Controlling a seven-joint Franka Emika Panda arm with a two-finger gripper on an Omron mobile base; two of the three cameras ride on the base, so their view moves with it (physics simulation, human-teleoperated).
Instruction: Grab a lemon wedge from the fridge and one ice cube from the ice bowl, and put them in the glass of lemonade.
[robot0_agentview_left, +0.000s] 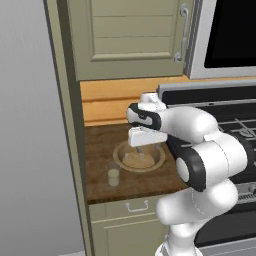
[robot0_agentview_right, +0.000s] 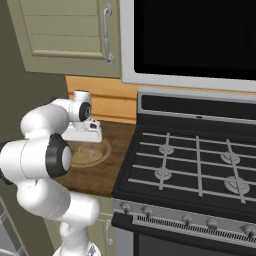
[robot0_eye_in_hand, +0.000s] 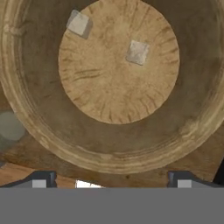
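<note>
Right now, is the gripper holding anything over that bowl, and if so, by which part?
Nothing is held. The gripper hangs open above the ice bowl, its fingers apart with nothing between them; two ice cubes lie in the bowl.

Place: it was a home kitchen, rendered | Evidence: a black gas stove (robot0_agentview_right: 195, 165) with grates and front knobs stood right beside a dark wooden counter (robot0_agentview_left: 100, 150) | olive panelled cabinets (robot0_agentview_left: 125, 35) with bar handles hung overhead | a drawer (robot0_agentview_left: 136, 206) sat under the counter | wood-plank backsplash (robot0_agentview_left: 102, 102) ran behind.
</note>
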